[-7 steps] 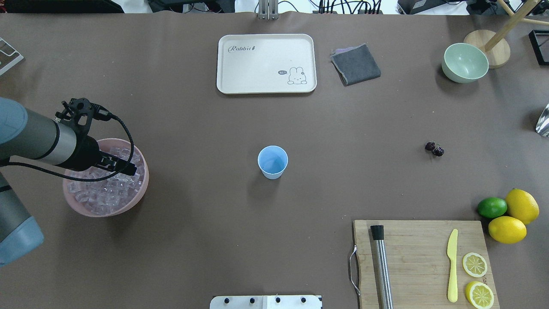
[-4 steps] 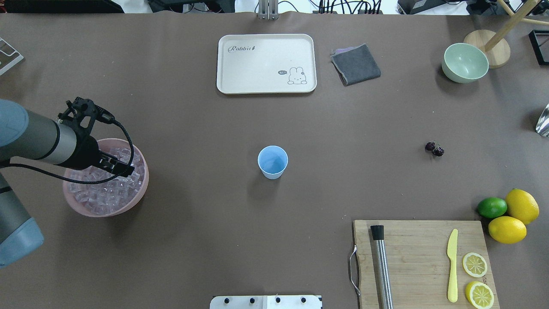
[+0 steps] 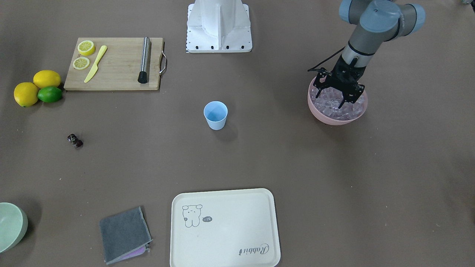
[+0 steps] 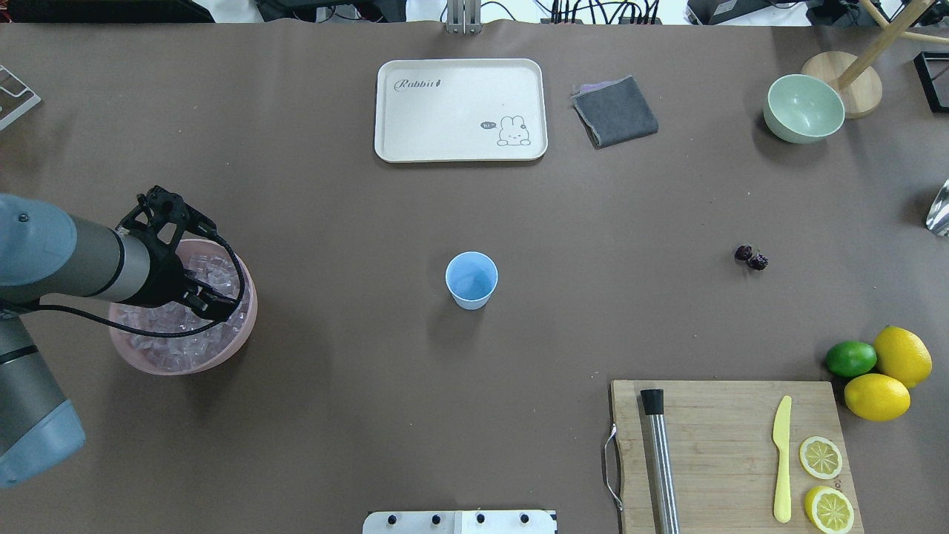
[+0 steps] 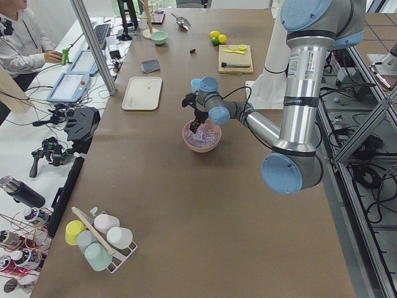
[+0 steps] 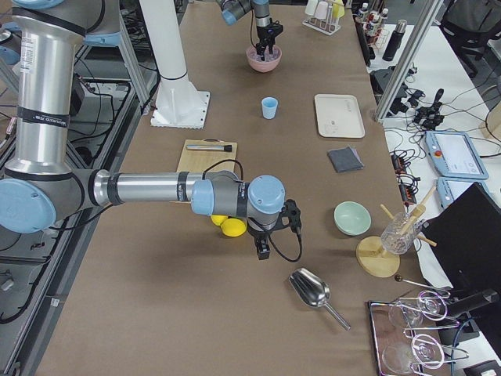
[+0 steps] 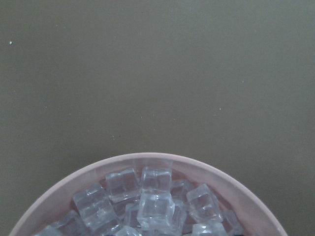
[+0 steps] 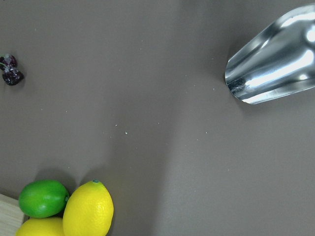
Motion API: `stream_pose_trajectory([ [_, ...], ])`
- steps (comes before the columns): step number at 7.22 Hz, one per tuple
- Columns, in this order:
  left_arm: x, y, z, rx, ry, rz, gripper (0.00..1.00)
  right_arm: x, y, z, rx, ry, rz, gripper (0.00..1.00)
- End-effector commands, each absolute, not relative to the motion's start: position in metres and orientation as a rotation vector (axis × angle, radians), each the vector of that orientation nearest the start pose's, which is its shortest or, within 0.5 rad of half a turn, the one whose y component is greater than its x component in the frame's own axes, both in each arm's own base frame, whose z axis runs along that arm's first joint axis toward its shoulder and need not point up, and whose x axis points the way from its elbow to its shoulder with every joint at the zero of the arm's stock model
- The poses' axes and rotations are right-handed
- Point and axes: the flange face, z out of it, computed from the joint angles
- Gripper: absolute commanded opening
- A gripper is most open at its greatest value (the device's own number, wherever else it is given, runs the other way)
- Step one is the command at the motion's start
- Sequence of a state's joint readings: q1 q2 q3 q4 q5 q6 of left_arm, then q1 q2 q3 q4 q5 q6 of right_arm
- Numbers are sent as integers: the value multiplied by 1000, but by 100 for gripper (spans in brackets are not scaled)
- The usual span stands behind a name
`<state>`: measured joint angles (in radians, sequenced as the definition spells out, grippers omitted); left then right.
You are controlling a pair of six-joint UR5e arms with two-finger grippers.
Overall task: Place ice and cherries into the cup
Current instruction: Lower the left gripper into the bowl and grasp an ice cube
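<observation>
Over the last second the left gripper [image 3: 344, 102] had swung round and sunk lower over the pink bowl [image 3: 336, 120] near the desk's left end. Its tips now hung just above the ice [image 7: 155, 206]. I judge that the first cube was about to be picked, not yet taken. The jaws looked parted with nothing seen between them, but the black fingers and cable hid the cubes right under them. The left wrist view showed only the bowl's far rim and some cubes, with no fingers in sight. The cup [image 4: 471, 279] stood upright in the middle of the desk, unmoved and seemingly empty, well apart from the bowl. The cherries [image 4: 750, 257] lay untouched on the bare desk toward the right end. The right gripper [image 6: 263, 244] hung over that end near the lemons [image 6: 227, 227], small and dark in the side view, so I could not tell whether it was parted or closed. Its wrist view cut the metal scoop [image 8: 275, 64] off at the picture's edge.
</observation>
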<state>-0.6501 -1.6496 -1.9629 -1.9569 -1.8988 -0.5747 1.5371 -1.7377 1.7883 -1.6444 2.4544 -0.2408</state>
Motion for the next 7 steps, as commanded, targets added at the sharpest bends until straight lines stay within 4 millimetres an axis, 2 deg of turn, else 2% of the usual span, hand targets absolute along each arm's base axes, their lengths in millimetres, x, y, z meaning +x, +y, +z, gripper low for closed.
stream_pose_trajectory([
  [1, 362, -388, 393, 413, 814, 483, 84, 42, -417, 631, 62, -884, -244, 100],
  [4, 369, -387, 396, 406, 812, 492, 77, 42, -413, 634, 54, -885, -239, 100],
  [6, 375, -391, 398, 400, 808, 493, 69, 42, -412, 634, 54, -885, -239, 100],
  [7, 375, -392, 394, 408, 814, 493, 50, 43, -412, 634, 55, -885, -237, 100],
])
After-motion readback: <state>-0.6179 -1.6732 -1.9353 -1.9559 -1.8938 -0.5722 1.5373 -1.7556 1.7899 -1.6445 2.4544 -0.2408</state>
